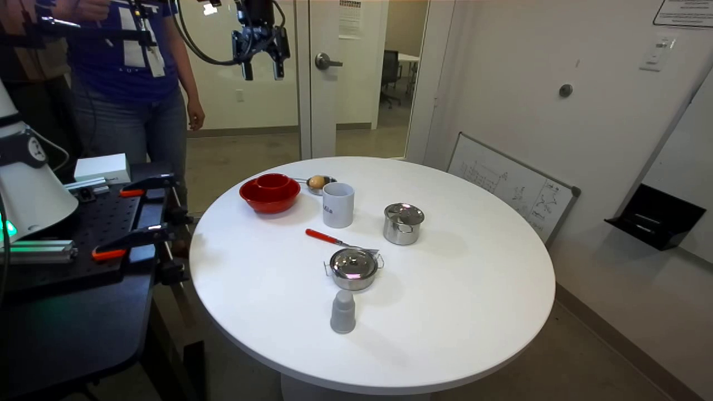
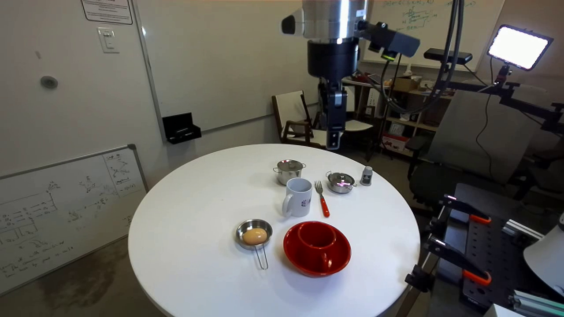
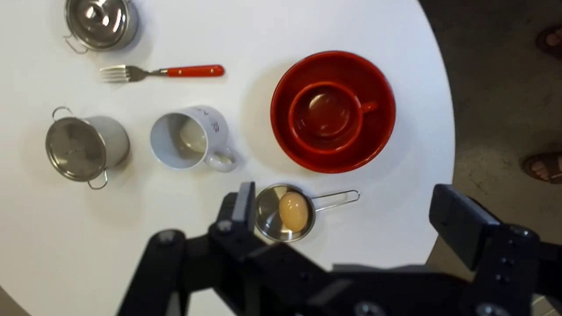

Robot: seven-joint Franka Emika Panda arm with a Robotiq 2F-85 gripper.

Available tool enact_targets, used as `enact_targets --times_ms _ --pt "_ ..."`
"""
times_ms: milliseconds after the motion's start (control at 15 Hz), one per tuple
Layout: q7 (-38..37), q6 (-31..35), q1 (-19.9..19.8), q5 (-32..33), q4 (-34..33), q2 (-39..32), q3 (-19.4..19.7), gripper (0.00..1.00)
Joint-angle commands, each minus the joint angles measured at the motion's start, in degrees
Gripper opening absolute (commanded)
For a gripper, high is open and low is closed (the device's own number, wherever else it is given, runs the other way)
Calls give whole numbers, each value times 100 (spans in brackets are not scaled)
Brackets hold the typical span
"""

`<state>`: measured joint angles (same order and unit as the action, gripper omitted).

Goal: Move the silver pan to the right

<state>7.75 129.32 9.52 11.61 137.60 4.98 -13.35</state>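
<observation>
The silver pan is small and shallow, with a thin wire handle, and sits on the white round table with a brown egg in it. It shows in both exterior views [image 1: 315,191] [image 2: 253,225] and in the wrist view [image 3: 268,216]. My gripper [image 1: 263,71] is open and empty, high above the table. In an exterior view the gripper [image 2: 333,140] points straight down, seen side-on. In the wrist view the pan lies below the wide-open gripper [image 3: 344,206], close by the left finger, its handle pointing right. In an exterior view the white mug partly hides the pan.
Near the pan stand a red bowl [image 2: 293,259] holding a red cup [image 2: 316,235] and a white mug [image 2: 299,198]. Farther off are a fork [image 2: 324,206], a tall lidded pot [image 2: 288,174], a low lidded pot [image 2: 340,182] and a grey shaker [image 2: 366,176]. A person [image 1: 128,83] stands behind.
</observation>
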Motion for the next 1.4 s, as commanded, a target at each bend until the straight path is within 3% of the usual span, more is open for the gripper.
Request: enact_targets --times_ms 0,333,733,800,867,1333 --pt "344 1000 -46 594 -358 -895 186 100" --pt "968 2062 -41 1052 -1072 -2291 390 100" --pt "1538 2210 -90 1015 -2109 -3560 488 100" --pt "1606 2165 -121 948 -2229 -3670 461 100" --pt "1389 2189 -53 1001 -1807 -3296 514 100" --pt "1352 2116 21 1064 -2176 -3657 594 100"
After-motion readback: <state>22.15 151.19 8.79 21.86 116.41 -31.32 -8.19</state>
